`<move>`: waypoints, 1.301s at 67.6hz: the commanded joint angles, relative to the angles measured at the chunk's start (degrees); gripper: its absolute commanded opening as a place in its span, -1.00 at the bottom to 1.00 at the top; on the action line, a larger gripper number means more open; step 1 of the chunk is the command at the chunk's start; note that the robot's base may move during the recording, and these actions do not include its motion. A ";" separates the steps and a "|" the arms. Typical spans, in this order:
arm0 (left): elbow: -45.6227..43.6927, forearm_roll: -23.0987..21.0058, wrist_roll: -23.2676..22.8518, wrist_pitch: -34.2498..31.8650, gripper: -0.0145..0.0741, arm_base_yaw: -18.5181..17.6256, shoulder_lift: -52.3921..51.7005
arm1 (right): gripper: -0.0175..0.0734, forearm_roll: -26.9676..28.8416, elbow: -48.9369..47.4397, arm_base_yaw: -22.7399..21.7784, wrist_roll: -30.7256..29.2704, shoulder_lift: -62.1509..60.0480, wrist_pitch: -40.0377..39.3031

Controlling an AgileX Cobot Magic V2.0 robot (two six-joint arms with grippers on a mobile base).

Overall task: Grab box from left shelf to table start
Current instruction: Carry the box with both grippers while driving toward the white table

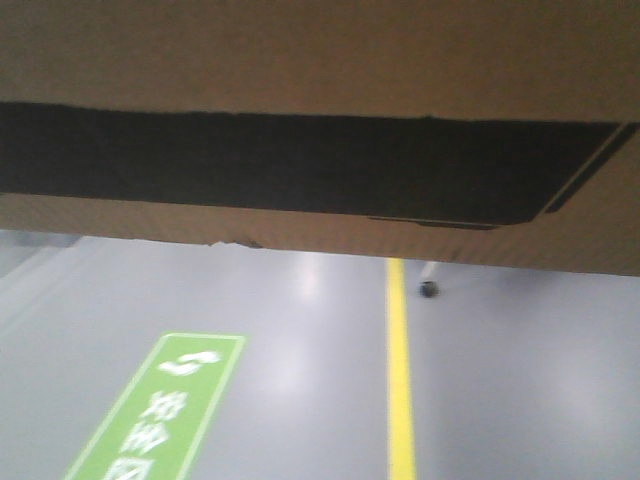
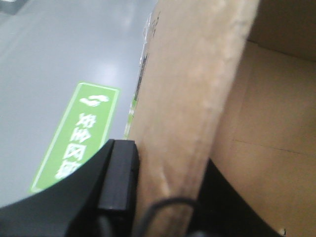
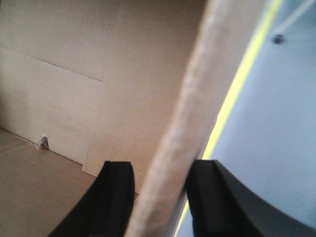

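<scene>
Gap of the left gripper: filled by the box wall, no room between the fingers. Outward of it: open floor, with a green floor sign lying flat. Inward: the box's open inside, closed ahead by cardboard.

Gap of the right gripper: filled by the wall likewise. Outward: open floor with a yellow stripe, and a small wheel far ahead. Inward: a cardboard wall close ahead.

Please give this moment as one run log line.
object: large brown corrugated cardboard box | left gripper: fingers shut on its wall | right gripper: likewise | below: grey floor, yellow stripe
</scene>
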 commanded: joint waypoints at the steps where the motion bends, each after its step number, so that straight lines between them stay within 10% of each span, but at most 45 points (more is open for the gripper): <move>1: -2.33 -12.34 6.98 -6.50 -0.88 -1.61 -0.95 | -0.49 -3.13 -1.70 -0.15 -2.20 0.76 -8.81; 88: -2.33 -12.34 6.98 -6.50 -0.88 -1.61 -0.95 | -0.49 -3.13 -1.70 -0.15 -2.20 0.76 -8.86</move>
